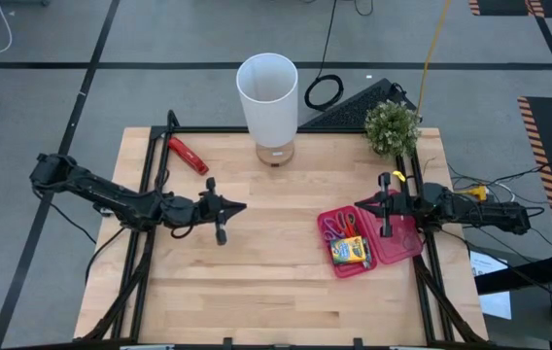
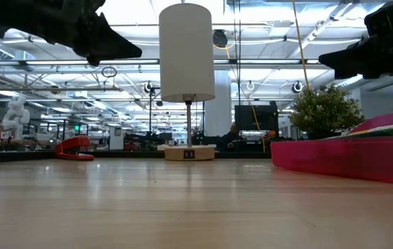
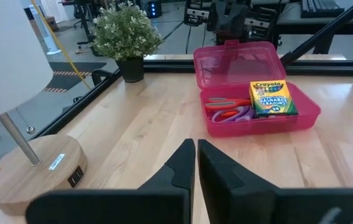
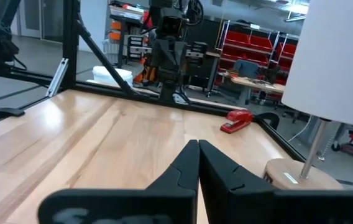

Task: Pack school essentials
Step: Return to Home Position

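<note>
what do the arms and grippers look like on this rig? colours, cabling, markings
Both arms are dark, near-black, jointed and slim. The left gripper and right gripper each end in two tapered, pointed black fingers with a crossbar behind. Black cables run along the left arm; the right arm shows yellow and orange bits near its wrist. No readable markings.

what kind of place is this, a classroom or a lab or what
Most likely a robotics lab or workshop, not a classroom. The wooden table sits in a black metal frame with two arms mounted on it, red storage bins line shelves behind, and the low view shows a large open hall with industrial ceiling lighting.
</note>
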Robot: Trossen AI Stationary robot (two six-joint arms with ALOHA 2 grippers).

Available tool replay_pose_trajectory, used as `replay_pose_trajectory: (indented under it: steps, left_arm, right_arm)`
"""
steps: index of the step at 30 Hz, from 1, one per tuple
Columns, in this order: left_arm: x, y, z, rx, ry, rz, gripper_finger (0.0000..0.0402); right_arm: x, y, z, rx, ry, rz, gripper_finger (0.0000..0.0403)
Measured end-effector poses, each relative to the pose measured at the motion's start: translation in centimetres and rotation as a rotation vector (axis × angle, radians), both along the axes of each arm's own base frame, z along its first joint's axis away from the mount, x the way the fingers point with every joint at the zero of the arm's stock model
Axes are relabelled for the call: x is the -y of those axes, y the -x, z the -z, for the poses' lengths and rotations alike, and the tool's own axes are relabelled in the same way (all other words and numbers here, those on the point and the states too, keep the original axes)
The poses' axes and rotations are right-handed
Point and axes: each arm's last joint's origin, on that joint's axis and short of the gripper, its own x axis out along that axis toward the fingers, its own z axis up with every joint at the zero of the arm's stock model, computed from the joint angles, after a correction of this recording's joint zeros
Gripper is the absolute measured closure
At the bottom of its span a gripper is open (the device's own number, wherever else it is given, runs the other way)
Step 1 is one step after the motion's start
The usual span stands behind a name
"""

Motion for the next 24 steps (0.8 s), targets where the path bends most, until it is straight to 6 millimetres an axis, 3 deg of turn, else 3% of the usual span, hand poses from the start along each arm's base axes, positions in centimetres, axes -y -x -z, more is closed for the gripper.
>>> replay_pose_trajectory:
  steps: [14, 24]
  left_arm:
    - [0.2, 2.3, -1.7, 0.053, -0.017, 0.014, 0.0378]
    - [-0.8, 4.9, 1.7, 0.132, 0.016, 0.05, 0.0378]
  right_arm:
    - [-0.1, 0.0, 0.0, -0.002, -0.015, -0.021, 0.0403]
    - [-0.1, 0.0, 0.0, -0.001, -0.044, -0.022, 0.0403]
